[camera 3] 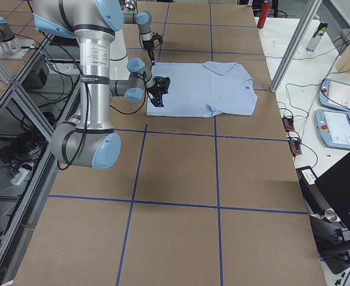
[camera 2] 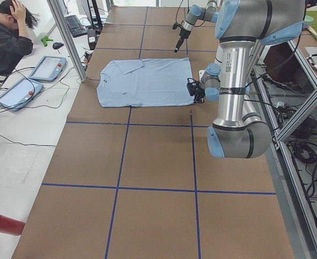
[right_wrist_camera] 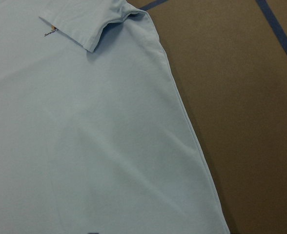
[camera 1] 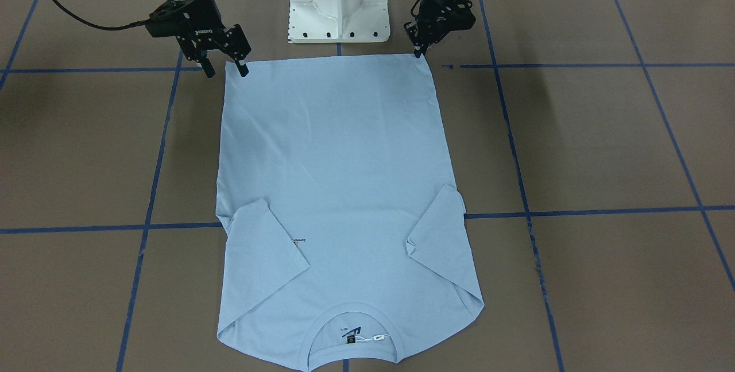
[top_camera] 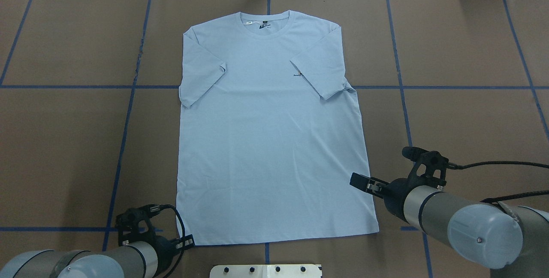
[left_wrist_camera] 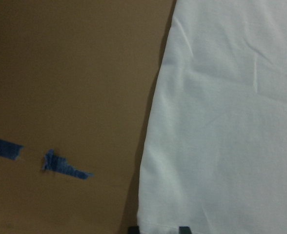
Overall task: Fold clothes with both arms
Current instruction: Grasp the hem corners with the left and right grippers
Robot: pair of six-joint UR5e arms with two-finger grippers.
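The light blue T-shirt (camera 1: 339, 177) (top_camera: 270, 140) lies flat, collar away from the robot, both short sleeves folded inward. The folded sleeve mostly hides the chest print (top_camera: 298, 74). A dark label (camera 1: 350, 339) shows inside the neck. My left gripper (camera 1: 419, 50) (top_camera: 185, 242) is low at the hem corner on my left. In the left wrist view its fingertips (left_wrist_camera: 182, 229) stand slightly apart with the hem edge (left_wrist_camera: 148, 195) between them. My right gripper (camera 1: 227, 69) (top_camera: 362, 182) is wide open, hovering near the other hem corner. The cloth (right_wrist_camera: 85, 136) is not lifted.
The white pedestal base (camera 1: 339, 2) stands just behind the hem. Blue tape lines (top_camera: 128, 110) cross the brown table. A person (camera 2: 7, 38) sits past the far side of the table beside two tablets (camera 2: 48, 67). A red cylinder (camera 2: 2, 222) lies off the table's corner.
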